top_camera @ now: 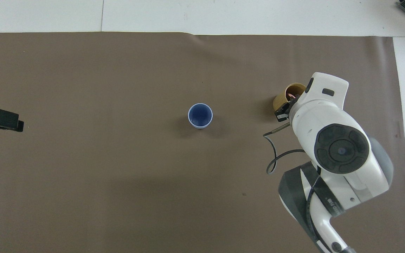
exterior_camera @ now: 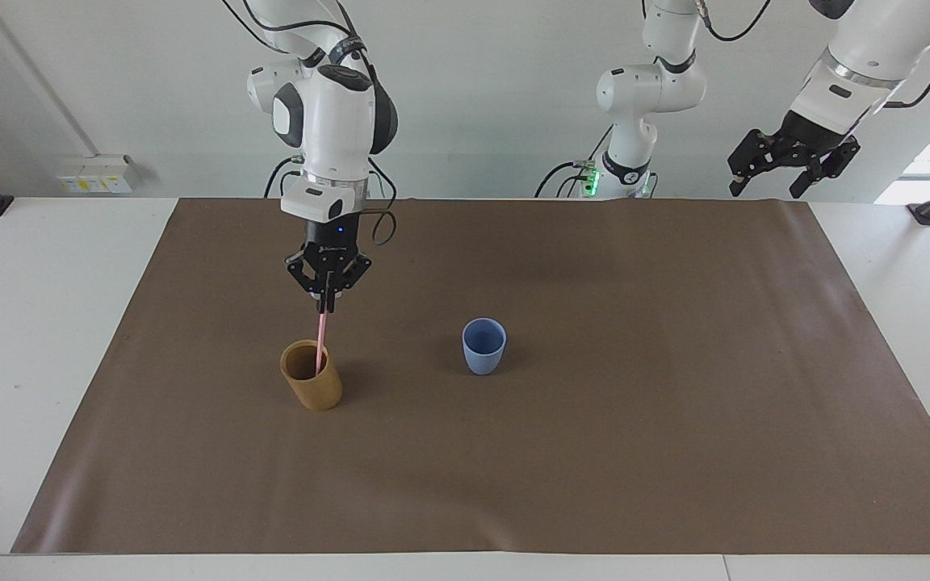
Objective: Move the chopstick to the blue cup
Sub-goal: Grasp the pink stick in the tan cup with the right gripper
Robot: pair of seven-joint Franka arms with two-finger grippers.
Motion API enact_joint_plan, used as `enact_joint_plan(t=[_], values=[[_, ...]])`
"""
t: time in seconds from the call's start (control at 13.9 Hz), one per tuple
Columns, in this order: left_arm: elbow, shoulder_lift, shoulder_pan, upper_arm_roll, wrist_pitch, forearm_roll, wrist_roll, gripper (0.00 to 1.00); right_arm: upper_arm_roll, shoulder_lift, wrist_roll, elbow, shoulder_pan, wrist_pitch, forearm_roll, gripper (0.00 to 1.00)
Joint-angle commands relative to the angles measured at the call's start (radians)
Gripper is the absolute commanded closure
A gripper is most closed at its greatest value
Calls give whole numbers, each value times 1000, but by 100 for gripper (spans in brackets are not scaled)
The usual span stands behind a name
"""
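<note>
Brown mat [exterior_camera: 594,452] on white table. Right gripper [exterior_camera: 328,305] pinches chopstick [exterior_camera: 322,343] top, tip inside tan cup [exterior_camera: 311,386] below fingers, ready to lift toward blue cup [exterior_camera: 483,346]. Left gripper [exterior_camera: 772,181] waits, open.

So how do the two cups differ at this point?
The tan cup is a straight cylinder, while the blue cup tapers to a rounded base. The tan cup has the chopstick in it, gripped at the top by the right gripper; the blue cup is empty. The tan cup sits toward the right arm's end, the blue cup mid-mat. Both lack handles.
</note>
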Motion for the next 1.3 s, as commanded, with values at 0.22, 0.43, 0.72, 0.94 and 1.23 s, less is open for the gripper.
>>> enact_joint_plan(t=[0.22, 0.43, 0.72, 0.94, 1.23], values=[[-18, -22, 17, -7, -6, -12, 0, 0, -5, -51, -19, 80, -24, -38, 8, 100], [-18, -22, 17, -7, -6, -13, 0, 0, -2, -42, -17, 207, -24, -237, 196, 100], [-18, -22, 15, -7, -6, -12, 0, 0, 1, -22, -4, 301, -20, -358, 275, 100], [-18, -22, 17, -7, -6, -13, 0, 0, 6, 42, 74, 427, -10, -427, 360, 100], [-18, -22, 17, -7, -6, -13, 0, 0, 9, 61, 230, 450, -7, -440, 515, 100]])
